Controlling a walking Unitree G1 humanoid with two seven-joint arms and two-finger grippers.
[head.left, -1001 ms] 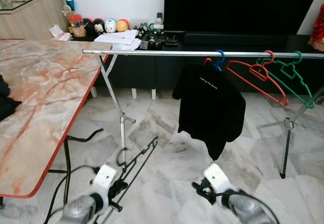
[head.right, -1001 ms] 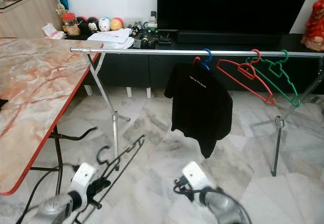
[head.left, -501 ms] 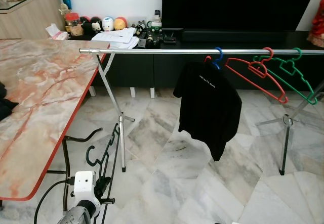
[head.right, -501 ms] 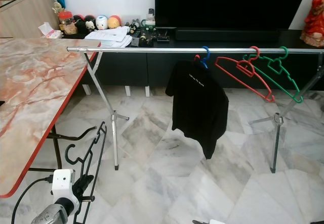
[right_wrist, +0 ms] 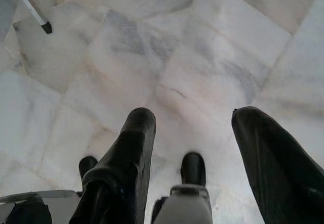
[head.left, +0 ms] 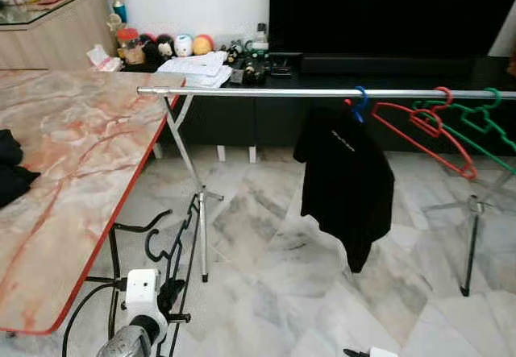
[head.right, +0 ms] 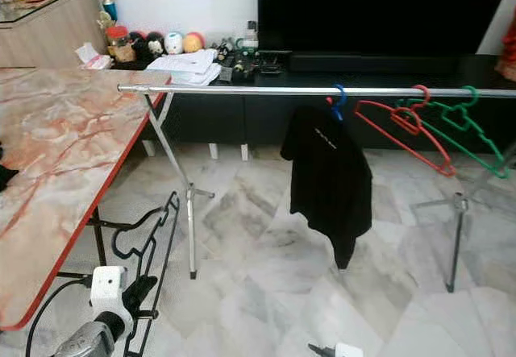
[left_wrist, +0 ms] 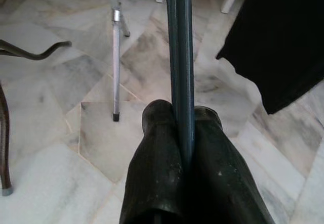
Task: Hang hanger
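Black wire hanger [head.left: 173, 248] is pinched between the fingers of my left tool [left_wrist: 183, 133], low at my left side, long axis running up and away from the tool, hook out to the left, one arm end topmost. Target is the chrome rail [head.left: 322, 93], up and ahead of the tool and running left-right across the view, so the hanger has to rise and go forward; its bare stretch between the rack's left leg [head.left: 193, 188] and the black shirt [head.left: 347, 180] on a blue hanger looks like the open slot, and the left arm is nearer to it. Right tool [right_wrist: 190, 148] hangs idle over the marble floor [right_wrist: 202, 57], fingers spread, empty. Red hanger [head.left: 423, 131] and green hanger [head.left: 476, 123] hang on the rail's right end. Red-edged marble worktop [head.left: 72, 155] sits to my left.
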